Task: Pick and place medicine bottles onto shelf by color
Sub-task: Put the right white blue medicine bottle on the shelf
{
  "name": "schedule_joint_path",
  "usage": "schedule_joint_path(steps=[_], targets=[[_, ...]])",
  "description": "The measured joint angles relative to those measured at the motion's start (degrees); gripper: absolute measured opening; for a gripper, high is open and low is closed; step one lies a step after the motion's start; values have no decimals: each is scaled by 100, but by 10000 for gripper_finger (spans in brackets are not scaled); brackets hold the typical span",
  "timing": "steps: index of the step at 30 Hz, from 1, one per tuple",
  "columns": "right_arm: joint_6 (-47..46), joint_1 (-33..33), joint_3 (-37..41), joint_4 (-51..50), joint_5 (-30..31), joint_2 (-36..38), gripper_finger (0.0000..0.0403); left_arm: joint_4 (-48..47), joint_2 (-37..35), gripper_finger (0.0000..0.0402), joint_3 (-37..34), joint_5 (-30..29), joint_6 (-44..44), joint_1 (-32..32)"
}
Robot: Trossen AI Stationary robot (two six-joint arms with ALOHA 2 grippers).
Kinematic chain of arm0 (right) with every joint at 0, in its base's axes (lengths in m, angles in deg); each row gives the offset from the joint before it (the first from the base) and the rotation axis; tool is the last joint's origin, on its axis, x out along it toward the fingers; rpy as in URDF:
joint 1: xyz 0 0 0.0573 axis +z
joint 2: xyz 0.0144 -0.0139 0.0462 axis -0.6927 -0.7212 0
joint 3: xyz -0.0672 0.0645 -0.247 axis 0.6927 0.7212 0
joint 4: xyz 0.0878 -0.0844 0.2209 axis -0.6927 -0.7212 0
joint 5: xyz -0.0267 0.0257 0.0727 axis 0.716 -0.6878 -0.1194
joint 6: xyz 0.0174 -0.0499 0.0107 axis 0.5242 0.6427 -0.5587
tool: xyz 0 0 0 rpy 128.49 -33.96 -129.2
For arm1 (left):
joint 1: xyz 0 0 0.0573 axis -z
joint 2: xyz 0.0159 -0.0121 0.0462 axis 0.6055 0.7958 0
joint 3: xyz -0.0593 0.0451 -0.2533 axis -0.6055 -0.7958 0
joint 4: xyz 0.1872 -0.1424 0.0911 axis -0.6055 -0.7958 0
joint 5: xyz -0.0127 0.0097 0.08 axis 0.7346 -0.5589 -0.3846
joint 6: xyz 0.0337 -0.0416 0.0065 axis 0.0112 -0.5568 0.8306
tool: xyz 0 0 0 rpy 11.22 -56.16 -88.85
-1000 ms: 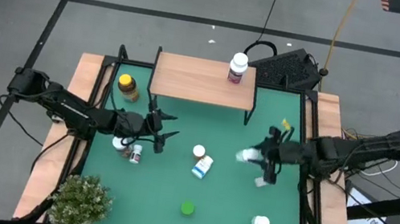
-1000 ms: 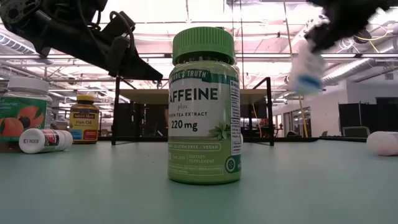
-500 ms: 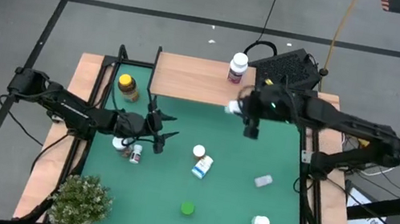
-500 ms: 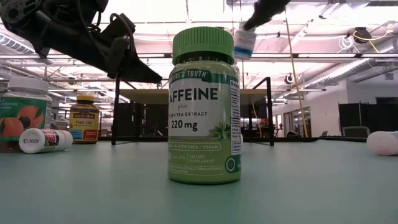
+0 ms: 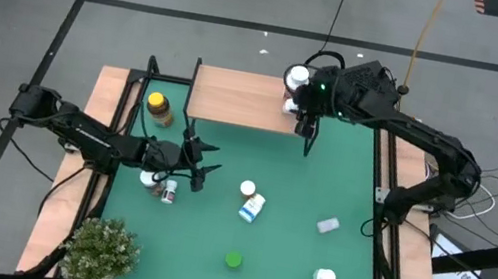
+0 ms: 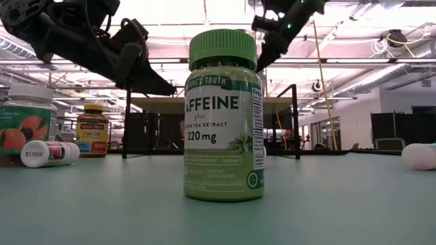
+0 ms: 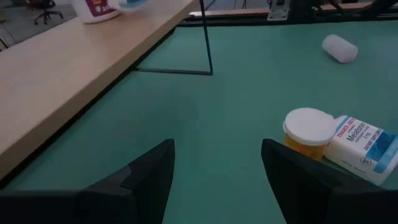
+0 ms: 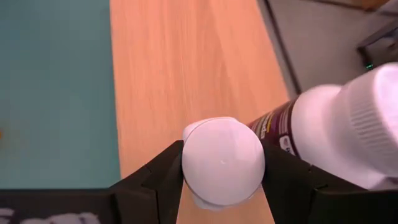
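Your right gripper [image 8: 222,180] is clamped on a small white-capped bottle [image 8: 224,160], cap toward the wrist camera, and holds it over the right end of the shelf [image 5: 236,97], about midway between the shelf's front and back edges. Directly beside it stands a white bottle with a dark label [image 8: 329,124], already placed at the shelf's back right corner; in the right wrist view the two appear to touch or nearly touch, and you cannot confirm which from these views. Whether the held bottle's base already rests on the board is hidden, so treat the step in hand as the set-down. Lower straight and slowly, keep the bottle upright, and open the fingers only when the base sits fully on the wood. Hold clear of the front edge so the base is fully supported. Avoid any sideways drift toward the standing bottle, since a nudge could tip it off the back corner. After release, lift straight up before retreating over the mat. Your left gripper [image 7: 214,168] waits with its fingers spread wide and empty, low over the left part of the green mat [image 5: 323,182], close to two small bottles [image 5: 160,186]. Remaining work still lies on the mat: an orange bottle and a blue-white one [image 5: 251,204] at centre, a green bottle [image 5: 233,259] toward the front edge, and two white ones on the right side.
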Motion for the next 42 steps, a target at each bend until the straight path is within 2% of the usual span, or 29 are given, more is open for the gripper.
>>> schedule_joint_path(steps=[5, 13, 24, 42], targets=[[11, -297, 2, 36, -567, -103, 176, 96, 0, 246, 0, -1, -11, -29], [72, -439, 2, 43, -579, -100, 178, 165, 0, 246, 0, -1, -17, -29], [-14, -439, 2, 197, -578, -100, 220, 160, 0, 246, 0, -3, -133, -29], [-745, -432, 210, 240, -531, -89, 222, 138, 0, 246, 0, -7, -322, -29]])
